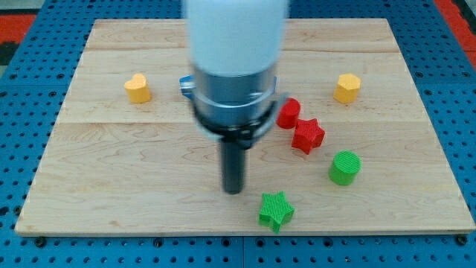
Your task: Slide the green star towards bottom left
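Green star [276,211] sits near the board's bottom edge, right of centre, untouched; my tip [233,190], a bare rod holding nothing, stands just upper-left of it, so pushing from here would likely drive it right or off the edge.

No text, label, brand, number or sign can be read on anything here.
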